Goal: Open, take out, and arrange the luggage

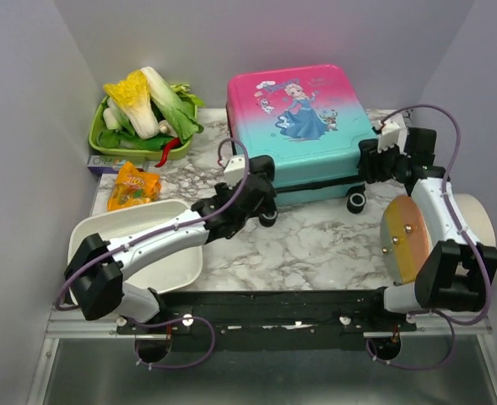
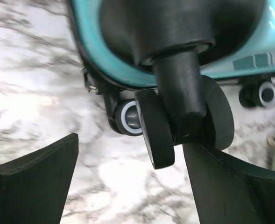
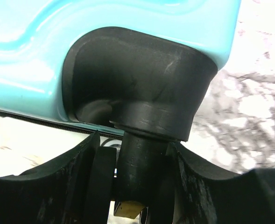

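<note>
The luggage (image 1: 299, 126), a closed pink-to-teal case with a princess print, lies flat at the back of the marble table. My left gripper (image 1: 265, 207) is at its front left corner. In the left wrist view this gripper (image 2: 131, 145) is open, and the black twin wheel (image 2: 156, 126) under the teal shell (image 2: 95, 42) hangs just inside the right finger (image 2: 221, 186). My right gripper (image 1: 370, 164) is at the front right corner. Its fingers (image 3: 62, 186) press on both sides of the black wheel caster (image 3: 139, 163) below the teal shell (image 3: 58, 46).
A green tray (image 1: 100, 139) of vegetables stands at the back left, with an orange snack packet (image 1: 134, 186) in front of it. A white basin (image 1: 180, 261) lies under my left arm. A cream cylindrical container (image 1: 480, 215) with a copper-coloured end lies at the right.
</note>
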`<state>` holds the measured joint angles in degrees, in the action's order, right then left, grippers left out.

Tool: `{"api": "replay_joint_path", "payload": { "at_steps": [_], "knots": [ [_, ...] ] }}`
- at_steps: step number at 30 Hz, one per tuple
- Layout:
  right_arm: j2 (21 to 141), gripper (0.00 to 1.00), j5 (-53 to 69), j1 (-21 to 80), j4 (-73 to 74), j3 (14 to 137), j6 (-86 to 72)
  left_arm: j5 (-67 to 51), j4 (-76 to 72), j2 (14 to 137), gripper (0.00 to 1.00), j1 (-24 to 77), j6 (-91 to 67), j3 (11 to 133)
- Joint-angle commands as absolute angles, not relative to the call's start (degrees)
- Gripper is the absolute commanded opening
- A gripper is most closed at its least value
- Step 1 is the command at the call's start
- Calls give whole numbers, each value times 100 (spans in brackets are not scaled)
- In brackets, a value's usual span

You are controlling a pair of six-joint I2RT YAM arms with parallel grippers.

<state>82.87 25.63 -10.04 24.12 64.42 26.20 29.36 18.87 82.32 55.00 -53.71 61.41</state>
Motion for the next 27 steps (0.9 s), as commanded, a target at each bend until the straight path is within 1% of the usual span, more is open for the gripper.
{"api": "replay_joint_path", "payload": {
  "at_steps": [1,3,4,5,6,8,12,15,18,25,27],
  "knots": [
    [7525,38,3094,217,2516,5828,1171,3787,1837,8130,99,4606,-5546,5706],
    [7296,36,2787,526,2347,5442,557,3823,1793,7999,99,4308,-5485,5547],
    [7060,36,2690,901,2086,5293,345,3762,1749,7972,99,4220,-5432,5441],
    [6936,37,2446,1097,1987,5039,160,3701,1706,7937,99,4123,-5362,5397],
    [6830,40,2374,1281,1856,4906,-164,3648,1662,7910,99,3931,-5309,5370],
    [6541,40,1928,1826,1486,4686,-569,3490,1591,7893,99,3754,-5177,5344],
    [6433,40,1442,2723,740,4184,-1300,3340,1477,7744,99,3542,-5063,5256],
    [6713,38,723,3417,519,4227,-1677,3069,1328,7490,99,3542,-5062,5072],
    [7065,33,396,4024,404,4412,-1976,2971,1283,7226,99,3542,-5098,4878],
    [7452,34,-536,5701,273,4965,-2241,2699,1459,6356,99,3551,-5133,4448],
    [7514,34,-720,5897,255,5132,-2372,2628,1529,6005,99,3559,-5124,4395]
  ]
}}
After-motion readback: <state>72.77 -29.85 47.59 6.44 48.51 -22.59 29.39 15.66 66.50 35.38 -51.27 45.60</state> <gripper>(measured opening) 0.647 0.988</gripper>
